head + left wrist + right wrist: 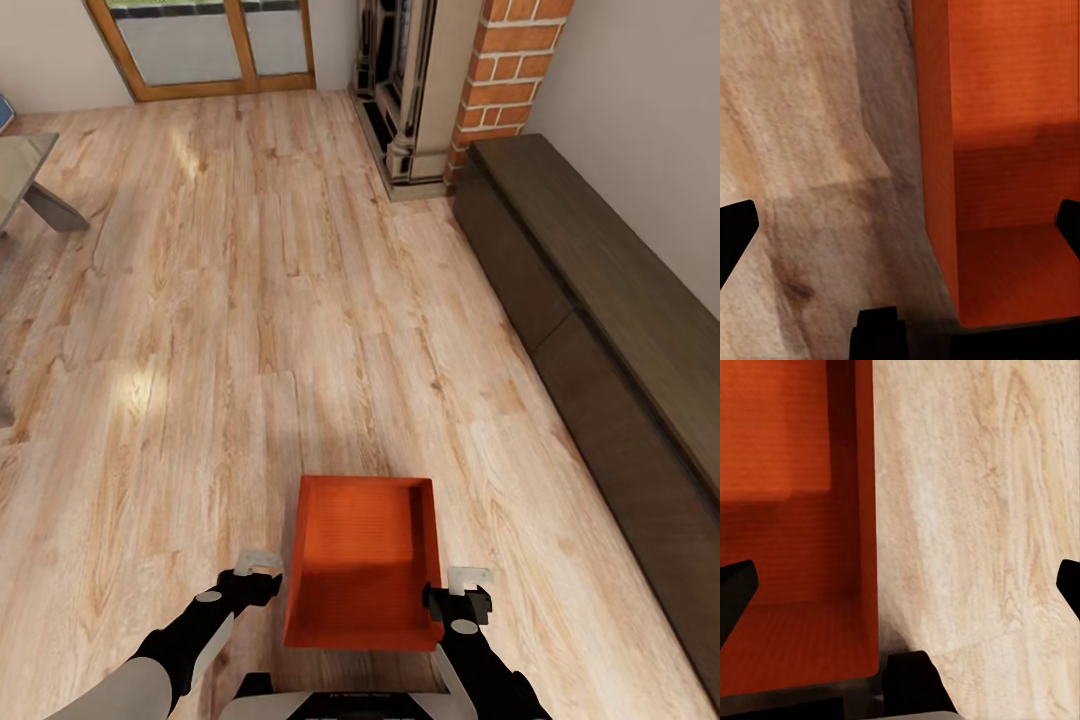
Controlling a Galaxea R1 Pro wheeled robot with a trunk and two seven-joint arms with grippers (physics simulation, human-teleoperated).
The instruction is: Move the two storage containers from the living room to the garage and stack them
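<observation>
Orange-red bin (362,562) sits on the wood-plank floor (250,330) directly ahead of the robot in the head view, between the left gripper (258,572) and the right gripper (462,590). Each gripper stands beside a side wall of the bin; whether either touches it cannot be told. A dark low cabinet (600,330) runs along the right wall, with a brick fireplace (470,90) beyond and a wood-framed glazed door (210,45) at the far wall.

Left wrist view: the bin (1005,150) shows one outer wall and its ribbed bottom, beside planks (802,150). Both black fingertips (736,232) lie wide apart at the frame edges, cut off.

Right wrist view: the bin (791,510) again, wall and ribbed bottom, beside planks (975,510). Fingertips (735,592) equally wide, holding nothing.
</observation>
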